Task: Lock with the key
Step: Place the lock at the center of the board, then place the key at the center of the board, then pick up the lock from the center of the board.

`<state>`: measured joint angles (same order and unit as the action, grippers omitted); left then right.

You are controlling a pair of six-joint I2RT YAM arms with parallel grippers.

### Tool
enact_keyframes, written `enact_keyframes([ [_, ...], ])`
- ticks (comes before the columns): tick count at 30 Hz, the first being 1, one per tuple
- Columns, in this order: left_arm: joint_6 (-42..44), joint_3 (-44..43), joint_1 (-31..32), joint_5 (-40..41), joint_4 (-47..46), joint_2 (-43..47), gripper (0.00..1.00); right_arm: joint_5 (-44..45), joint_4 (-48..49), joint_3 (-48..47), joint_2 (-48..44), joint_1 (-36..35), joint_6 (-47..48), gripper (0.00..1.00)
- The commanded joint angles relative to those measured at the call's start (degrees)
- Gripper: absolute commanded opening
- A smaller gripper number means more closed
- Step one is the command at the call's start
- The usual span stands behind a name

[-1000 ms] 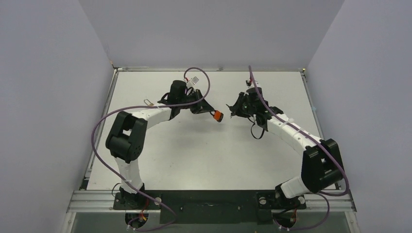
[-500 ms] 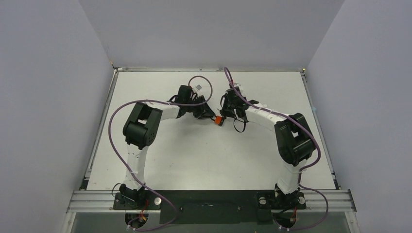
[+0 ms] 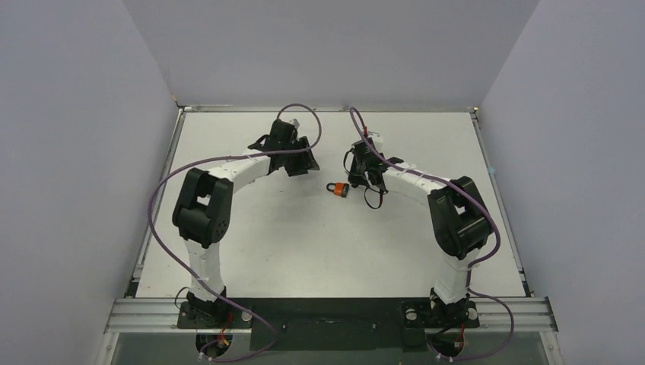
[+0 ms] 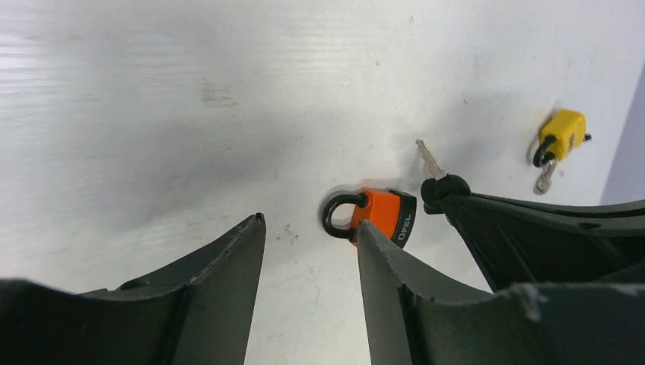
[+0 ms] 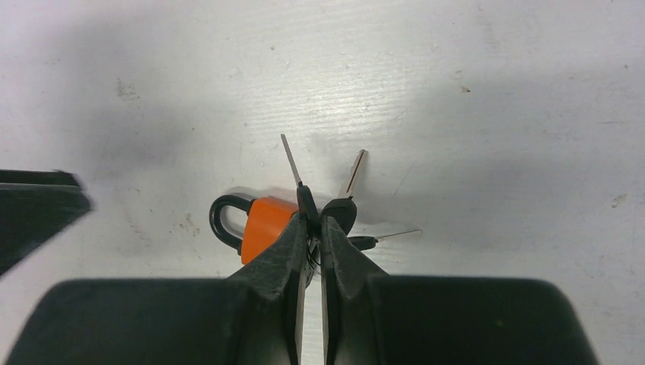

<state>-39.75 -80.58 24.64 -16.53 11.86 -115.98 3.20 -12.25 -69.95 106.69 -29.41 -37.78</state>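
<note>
Our right pincer point(image 5: 318, 218) is pressed together on the black heads of a small bunch of keys point(image 5: 352, 175). Two bare blades fan out beyond the fingertips, and a third pokes off to one side. None of them sits in a lock.

Just beside those fingertips, and partly tucked under them in the right wrist view, an orange padlock point(image 5: 262, 223) lies flat on the white table point(image 3: 251, 236). From above it rests near the middle of the far half of the table, between the two arms and closer to the right one.

Our left pincer point(image 4: 310, 225) is partly open and holds nothing. It hangs above the table a little apart from the padlock, which shows beyond the gap between its fingers.

The padlock has a stubby orange body and a black loop. A black band at the other end carries white lettering. Both ends of the loop seem to enter the body, so we judge it pushed shut, though we cannot tell whether it is locked. Its keyhole is not visible.

We judge the task partly done. The keys are in hand, but a blade has yet to go in and turn.

Farther off, near the table's edge, a yellow padlock point(image 4: 563, 134) lies with something small and metal, perhaps a key, hanging from it.
</note>
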Motion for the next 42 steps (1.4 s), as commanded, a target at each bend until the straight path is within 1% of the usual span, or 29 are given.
enact_keyframes([
  [1, 3.4, -3.5, -1.5, 21.9, 10.2, 8.4, 0.46, 3.2, -0.4, -1.1, -2.1, -0.9, -0.4, 0.03],
  [3, 2.4, -2.8, -3.2, 26.5, 12.0, 9.7, 0.46, 3.4, -0.3, -0.7, -2.2, -1.1, -0.5, 0.06],
  [5, 0.8, -1.8, -6.7, 29.0, 13.2, 10.3, 0.47, 3.3, 0.0, -0.2, -2.4, -1.3, -0.4, 0.11],
  [9, -0.1, -0.7, -12.4, 29.8, 13.6, 8.8, 0.48, 2.5, 0.8, 0.6, -3.1, -1.5, -0.4, 0.24],
  [10, -0.1, -1.1, -13.4, 29.9, 13.9, 8.4, 0.48, 2.2, 0.9, 0.7, -3.4, -1.5, -0.4, 0.29],
  [11, -0.1, -1.3, -15.1, 29.9, 14.3, 7.3, 0.48, 2.0, 1.0, 0.7, -3.5, -1.6, -0.4, 0.32],
  [12, -0.2, -1.7, -15.9, 29.9, 14.5, 6.8, 0.48, 1.6, 1.1, 0.8, -3.9, -1.6, -0.4, 0.38],
  [14, 0.3, -2.5, -18.2, 29.4, 14.5, 5.3, 0.49, 1.3, 1.2, 0.9, -4.6, -1.6, -0.4, 0.46],
  [16, 1.0, -4.2, -20.0, 28.9, 15.1, 3.3, 0.49, 1.0, 1.3, 1.1, -5.4, -1.6, -0.4, 0.52],
  [20, 1.1, -8.2, -22.6, 27.2, 16.8, -2.0, 0.49, 0.5, 1.5, 2.1, -7.8, -1.7, -0.2, 0.60],
  [23, 0.3, -10.2, -23.0, 26.6, 17.2, -4.2, 0.49, 0.3, 1.5, 2.6, -10.3, -1.6, -0.1, 0.63],
  [31, -0.9, -14.8, -23.6, 27.3, 19.7, -9.0, 0.49, -1.5, 1.7, 4.0, -14.9, -1.5, -0.1, 0.63],
  [37, -0.5, -15.5, -23.3, 29.5, 21.9, -10.2, 0.43, -2.7, 2.2, 4.4, -16.5, -1.5, -0.8, 0.63],
  [42, 2.4, -19.1, -21.5, 32.5, 26.6, -12.0, 0.38, -6.0, 4.3, 5.6, -17.0, -1.5, -2.7, 0.63],
])
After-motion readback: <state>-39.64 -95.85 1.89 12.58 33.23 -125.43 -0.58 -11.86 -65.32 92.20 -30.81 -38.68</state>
